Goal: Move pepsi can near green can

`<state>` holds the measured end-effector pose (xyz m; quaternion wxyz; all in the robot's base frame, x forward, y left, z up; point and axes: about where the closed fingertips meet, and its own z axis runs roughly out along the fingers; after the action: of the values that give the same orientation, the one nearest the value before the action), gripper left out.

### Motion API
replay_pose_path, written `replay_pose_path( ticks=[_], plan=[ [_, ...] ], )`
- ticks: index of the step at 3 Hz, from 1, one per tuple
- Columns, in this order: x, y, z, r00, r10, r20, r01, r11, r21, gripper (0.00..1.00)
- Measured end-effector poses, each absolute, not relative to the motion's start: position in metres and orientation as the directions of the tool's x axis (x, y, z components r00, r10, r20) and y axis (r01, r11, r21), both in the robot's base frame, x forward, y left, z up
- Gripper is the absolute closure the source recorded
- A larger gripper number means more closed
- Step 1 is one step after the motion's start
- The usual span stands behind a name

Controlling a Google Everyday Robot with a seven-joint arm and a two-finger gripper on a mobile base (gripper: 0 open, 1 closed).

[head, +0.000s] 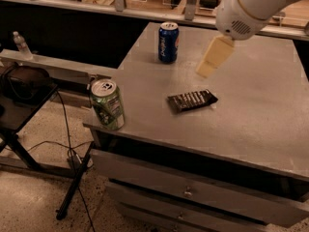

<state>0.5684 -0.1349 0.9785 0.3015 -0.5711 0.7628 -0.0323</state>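
Note:
The pepsi can (168, 42), dark blue with white lettering and a silver top, stands upright at the far left part of the grey table (260, 115). The green can (107, 104) stands upright at the table's near left corner, close to the edge. My gripper (212, 57), a pale cream finger under a white arm (251, 6), hangs above the table to the right of the pepsi can, apart from it. It holds nothing that I can see.
A dark flat snack bar (192, 100) lies to the right of the green can, mid-table. Drawers (188, 192) sit under the table front. A black stand (24, 86) with cables and a small bottle (20, 43) are on the left.

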Motion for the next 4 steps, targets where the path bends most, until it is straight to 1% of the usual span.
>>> replay_pose_path(
  ticks=[1, 3, 4],
  plan=[
    [0.5879, -0.1301, 0.9891, -0.216, -0.840, -0.497, -0.792, 0.448, -0.414, 0.00],
    [0.5870, -0.1284, 0.9891, -0.204, -0.840, -0.504, -0.797, 0.441, -0.413, 0.00],
    [0.5957, -0.1364, 0.9873, -0.217, -0.793, -0.569, -0.780, 0.491, -0.387, 0.00]
  ],
)
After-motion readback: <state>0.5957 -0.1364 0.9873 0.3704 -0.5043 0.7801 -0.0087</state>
